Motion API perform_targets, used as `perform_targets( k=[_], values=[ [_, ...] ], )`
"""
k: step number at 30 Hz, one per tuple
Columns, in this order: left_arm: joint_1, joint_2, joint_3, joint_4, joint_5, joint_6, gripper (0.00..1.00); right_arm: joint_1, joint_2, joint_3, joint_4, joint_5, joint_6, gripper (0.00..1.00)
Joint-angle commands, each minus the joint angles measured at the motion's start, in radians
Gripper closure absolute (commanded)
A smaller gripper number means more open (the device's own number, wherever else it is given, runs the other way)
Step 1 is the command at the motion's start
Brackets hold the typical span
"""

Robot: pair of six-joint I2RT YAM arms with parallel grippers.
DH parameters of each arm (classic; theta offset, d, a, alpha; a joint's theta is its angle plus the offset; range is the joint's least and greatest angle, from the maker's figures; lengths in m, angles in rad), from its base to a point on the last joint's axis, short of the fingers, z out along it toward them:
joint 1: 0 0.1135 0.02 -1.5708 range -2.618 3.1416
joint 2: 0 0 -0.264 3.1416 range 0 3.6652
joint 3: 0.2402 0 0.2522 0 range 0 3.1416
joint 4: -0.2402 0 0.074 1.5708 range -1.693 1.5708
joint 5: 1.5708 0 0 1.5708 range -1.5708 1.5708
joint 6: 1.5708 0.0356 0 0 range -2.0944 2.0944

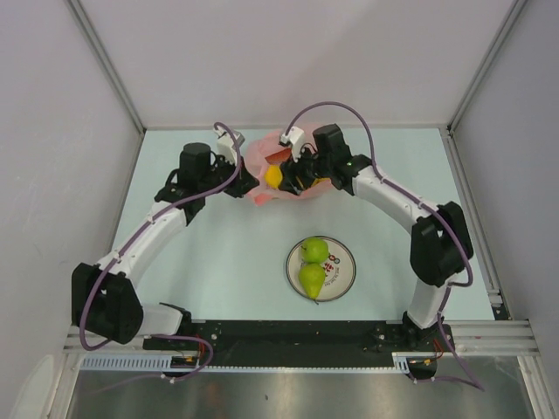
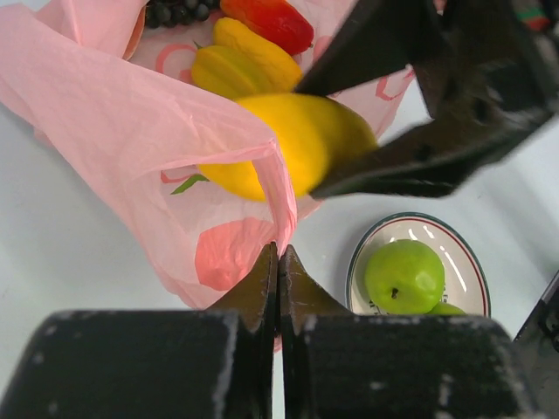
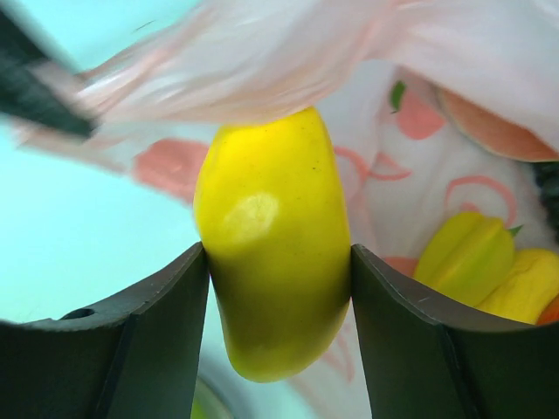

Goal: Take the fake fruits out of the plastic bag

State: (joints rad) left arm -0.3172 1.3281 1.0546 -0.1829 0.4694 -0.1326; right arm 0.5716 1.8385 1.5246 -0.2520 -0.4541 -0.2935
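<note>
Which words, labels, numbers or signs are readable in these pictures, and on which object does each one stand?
On the round white plate: red lettering, too small to read.
On the thin pink plastic bag: red-and-green printed marks, no readable letters.
No other text is visible.

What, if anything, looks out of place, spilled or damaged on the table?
Nothing stands out. The left end effector pinches the edge of the plastic bag, the right end effector grips a yellow mango at the bag's mouth, and the green apple and green pear sit on the plate.
</note>
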Motion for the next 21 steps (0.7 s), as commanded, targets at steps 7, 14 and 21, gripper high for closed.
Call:
perform_targets(
  k=[7,14,21],
  values=[
    [0.006,0.028,0.007,0.068,0.041,-0.055,1.00,-0.061,-0.329,-0.168,-0.231,-0.138,-0.133,1.00],
    [0.006,0.049,0.025,0.069,0.048,-0.058,1.00,-0.168,-0.507,-0.351,-0.418,-0.110,-0.159,1.00],
    [0.004,0.063,0.021,0.065,0.046,-0.064,1.00,-0.257,-0.620,-0.507,-0.523,-0.032,-0.271,1.00]
  ],
)
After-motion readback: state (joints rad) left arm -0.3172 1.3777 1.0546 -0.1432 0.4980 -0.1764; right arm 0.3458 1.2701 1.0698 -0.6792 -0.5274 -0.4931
